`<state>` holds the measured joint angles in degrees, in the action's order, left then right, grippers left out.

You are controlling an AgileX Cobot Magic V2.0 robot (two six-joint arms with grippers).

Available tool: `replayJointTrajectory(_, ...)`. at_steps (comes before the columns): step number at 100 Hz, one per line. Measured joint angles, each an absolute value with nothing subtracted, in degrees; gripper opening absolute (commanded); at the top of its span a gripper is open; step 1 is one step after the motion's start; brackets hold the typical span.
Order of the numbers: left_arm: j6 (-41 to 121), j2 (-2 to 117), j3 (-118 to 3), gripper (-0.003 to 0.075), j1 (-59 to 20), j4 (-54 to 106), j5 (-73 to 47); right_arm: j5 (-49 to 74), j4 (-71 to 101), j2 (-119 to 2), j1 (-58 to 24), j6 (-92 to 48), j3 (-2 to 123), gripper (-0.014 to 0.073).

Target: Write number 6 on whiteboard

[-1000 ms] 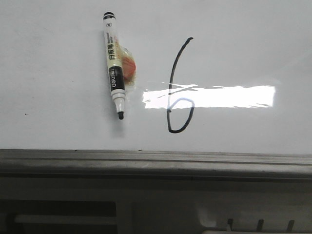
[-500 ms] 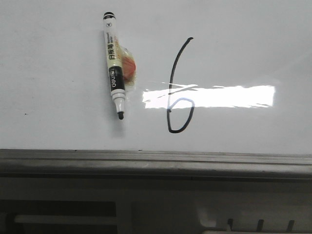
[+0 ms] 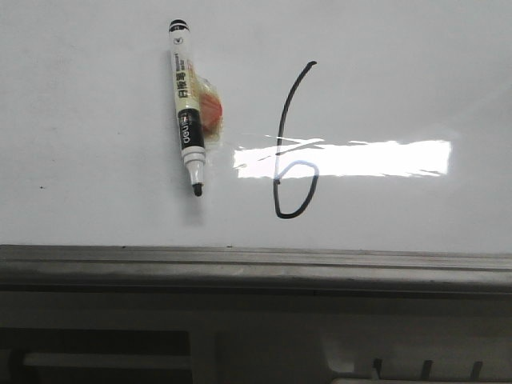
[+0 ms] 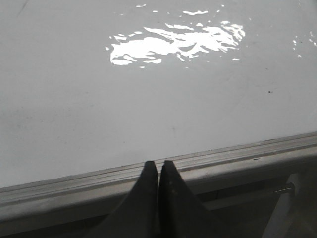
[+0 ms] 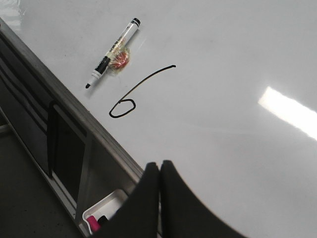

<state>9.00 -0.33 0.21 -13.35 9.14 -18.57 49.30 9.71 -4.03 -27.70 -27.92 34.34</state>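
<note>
A black hand-drawn number 6 (image 3: 291, 160) stands on the whiteboard (image 3: 400, 72), its loop crossing the bright glare; it also shows in the right wrist view (image 5: 133, 96). A marker pen (image 3: 186, 128) lies uncapped on the board left of the 6, tip toward the frame, with a small orange piece stuck beside it; it shows in the right wrist view too (image 5: 111, 52). My left gripper (image 4: 158, 166) is shut and empty over the board's grey frame edge (image 4: 237, 158). My right gripper (image 5: 159, 166) is shut and empty near the frame, well away from the 6. Neither gripper shows in the front view.
The grey metal frame (image 3: 256, 268) runs along the board's near edge. Below it, a white tray (image 5: 101, 210) holds a pink item and a dark item. Dark openings lie under the frame.
</note>
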Motion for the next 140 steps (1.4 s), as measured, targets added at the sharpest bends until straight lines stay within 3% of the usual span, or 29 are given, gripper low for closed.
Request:
replayJointTrajectory(27,9.0,-0.3,0.2,-0.0019,-13.4,9.1,-18.6,48.9,8.1,-3.0,-24.8,-27.7,33.7,-0.0055)
replayJointTrajectory(72,8.9,-0.3,0.2,-0.0019,-13.4,9.3,-18.6,29.7,6.7,0.7,-1.9,-6.7,13.3,-0.0071)
replayJointTrajectory(102,8.9,-0.3,0.2,-0.0019,-13.4,9.3,-18.6,21.8,0.6,0.7,-0.9,-1.8,0.1,-0.0071)
replayJointTrajectory(114,8.8,-0.3,0.2,-0.0019,-13.4,9.4,-18.6,15.9,-0.9,0.7,-0.9,0.0,-0.8,-0.0071)
replayJointTrajectory(140,8.8,-0.3,0.2,-0.0019,-13.4,9.4,-18.6,17.5,-2.2,0.7,-0.9,0.8,-0.8,-0.0071)
